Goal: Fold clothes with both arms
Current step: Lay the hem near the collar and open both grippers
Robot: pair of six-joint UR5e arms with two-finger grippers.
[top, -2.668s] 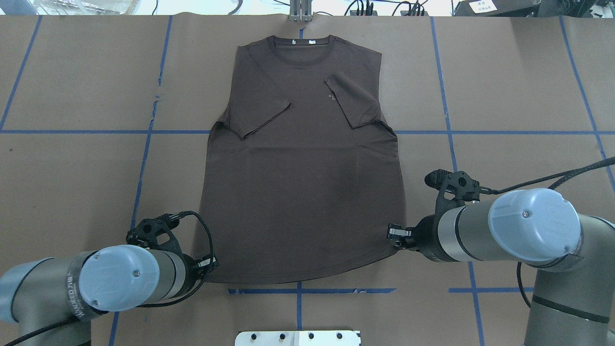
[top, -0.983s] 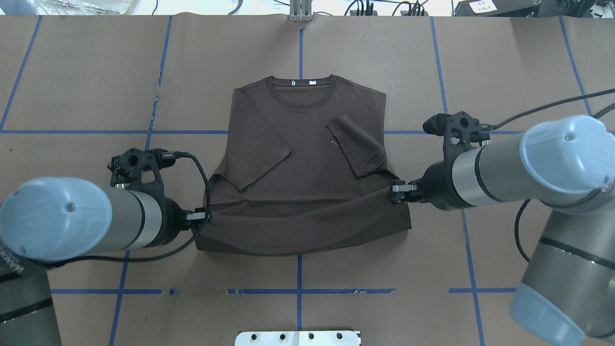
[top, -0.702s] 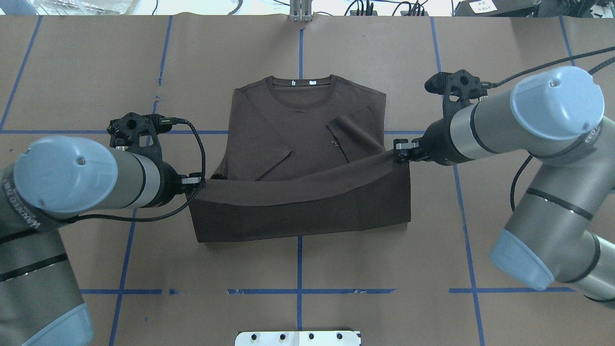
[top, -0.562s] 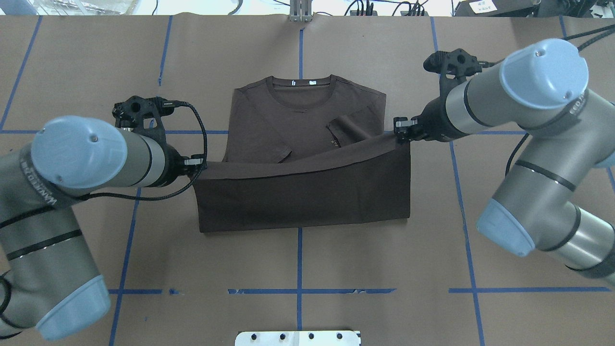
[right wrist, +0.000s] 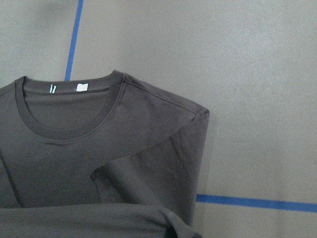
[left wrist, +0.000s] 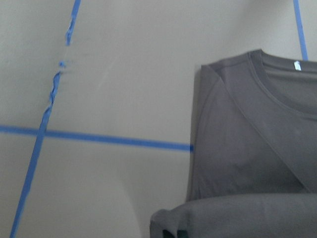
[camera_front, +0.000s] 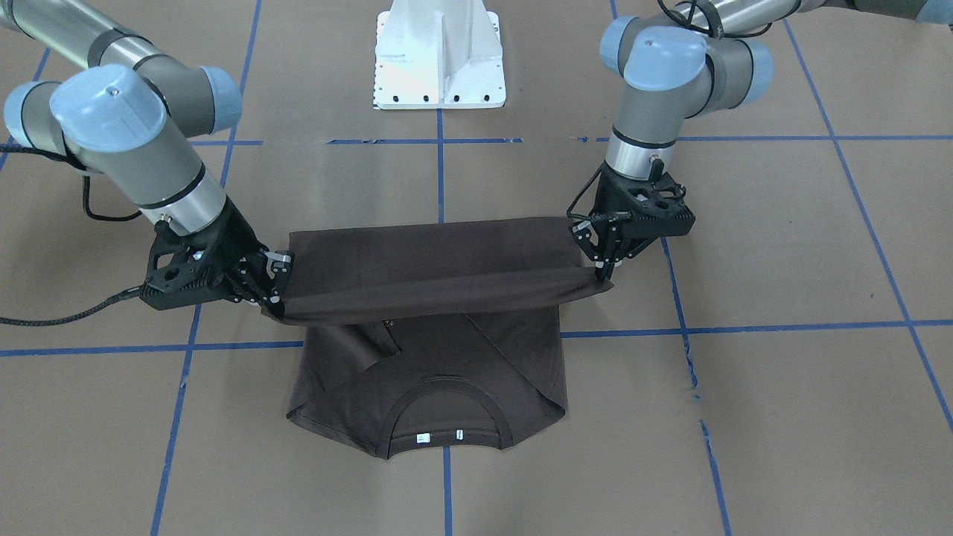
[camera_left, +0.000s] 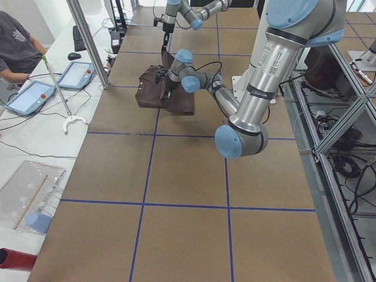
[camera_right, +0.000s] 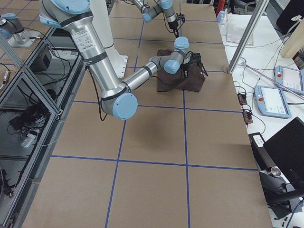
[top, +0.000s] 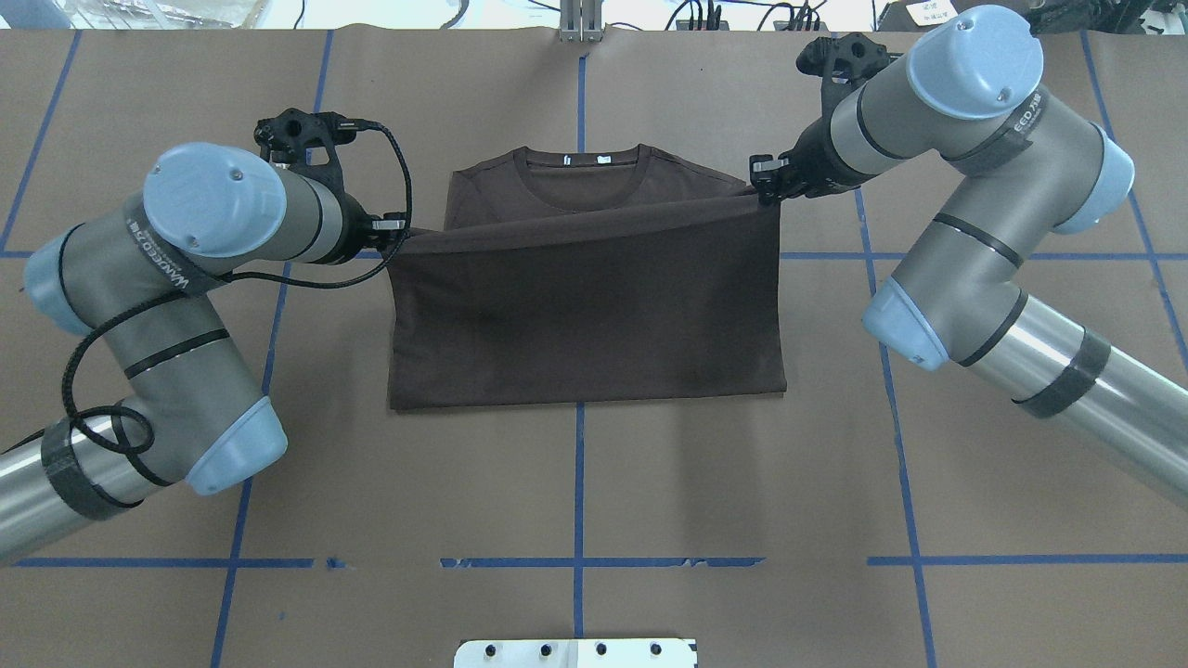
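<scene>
Shirt on table, lower half doubled over. Left gripper and right gripper each clamp a hem corner, stretched taut between them so it lands square at collar.

The table is covered in brown paper, marked into large squares by blue tape lines; one line is torn and ragged in the left wrist view. A white metal pedestal is bolted to the table at its near edge. Black cables lie along the far edge. Beside the table, in the exterior left view, a person in a dark shirt sits near two tablets, a black keyboard and a mouse. A slanted metal post stands there, with a clear plastic bag and a red object nearer the camera. The exterior right view shows a black laptop.
</scene>
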